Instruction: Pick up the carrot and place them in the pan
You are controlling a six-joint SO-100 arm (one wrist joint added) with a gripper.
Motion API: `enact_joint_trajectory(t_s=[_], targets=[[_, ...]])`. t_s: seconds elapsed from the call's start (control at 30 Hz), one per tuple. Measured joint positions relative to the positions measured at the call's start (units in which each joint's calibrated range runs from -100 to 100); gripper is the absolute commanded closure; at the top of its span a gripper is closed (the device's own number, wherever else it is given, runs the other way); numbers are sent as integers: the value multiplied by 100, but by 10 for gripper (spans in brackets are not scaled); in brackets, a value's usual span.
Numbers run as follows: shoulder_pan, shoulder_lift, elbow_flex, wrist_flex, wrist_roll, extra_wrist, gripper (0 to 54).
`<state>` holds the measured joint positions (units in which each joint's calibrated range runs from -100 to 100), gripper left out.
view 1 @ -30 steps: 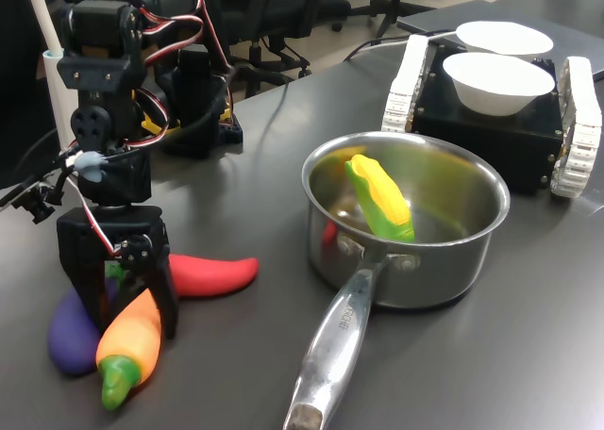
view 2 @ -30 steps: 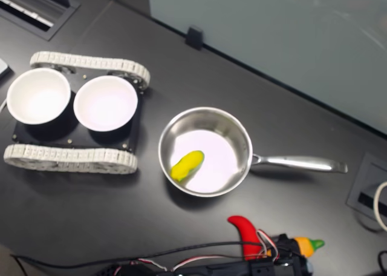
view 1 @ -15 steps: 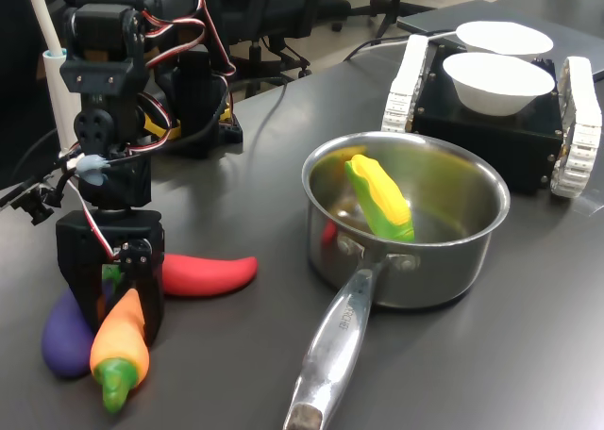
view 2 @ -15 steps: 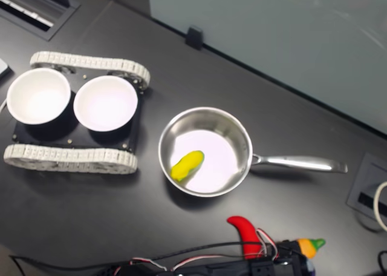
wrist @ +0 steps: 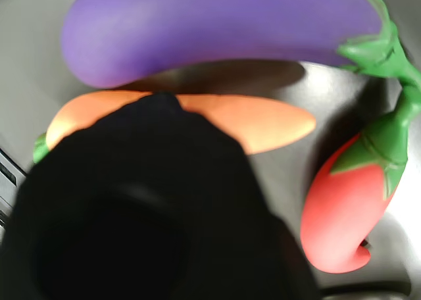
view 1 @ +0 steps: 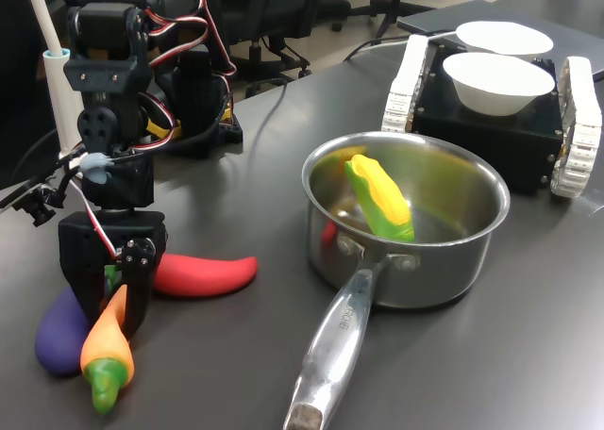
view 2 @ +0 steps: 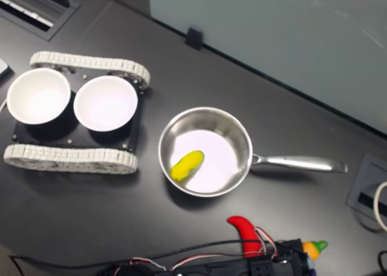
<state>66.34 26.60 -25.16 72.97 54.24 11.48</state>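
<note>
First exterior view, read from its left: a glossy purple eggplant [view 1: 55, 334] lies on the matte dark worktop [view 1: 217, 355], and just beside it the black boxy pincer [view 1: 115, 303] stands pointed down with its jaws clamped on the carrot [view 1: 106, 353], a smooth, tapered orange-to-yellow toy whose green stem end points toward the camera. Whether the carrot is touching the worktop cannot be told. Behind the pincer lies a curved, shiny red chili [view 1: 203, 274]. Further right sits the pan [view 1: 472, 246], round polished steel with a long riveted handle reaching toward the near edge, holding a ribbed yellow-and-green corn cob [view 1: 379, 199] that leans against its wall. At the far right a black tracked base [view 1: 491, 133] with white segmented treads carries two smooth white bowls [view 1: 498, 81]. Up close, the wrist view shows the carrot [wrist: 263, 119] lying between the eggplant [wrist: 217, 24] and the chili [wrist: 345, 211], partly hidden by the dark, blurred pincer body.
</note>
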Motion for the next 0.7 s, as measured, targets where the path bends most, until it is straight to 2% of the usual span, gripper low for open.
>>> enact_joint_trajectory(t_s=[0.17,0.47,0.7], targets=[[22,-109,36,0,-176,-312,533],[77,-766,760,-51,-552,-790,533],[110,-1195,769,408,-747,-1111,533]])
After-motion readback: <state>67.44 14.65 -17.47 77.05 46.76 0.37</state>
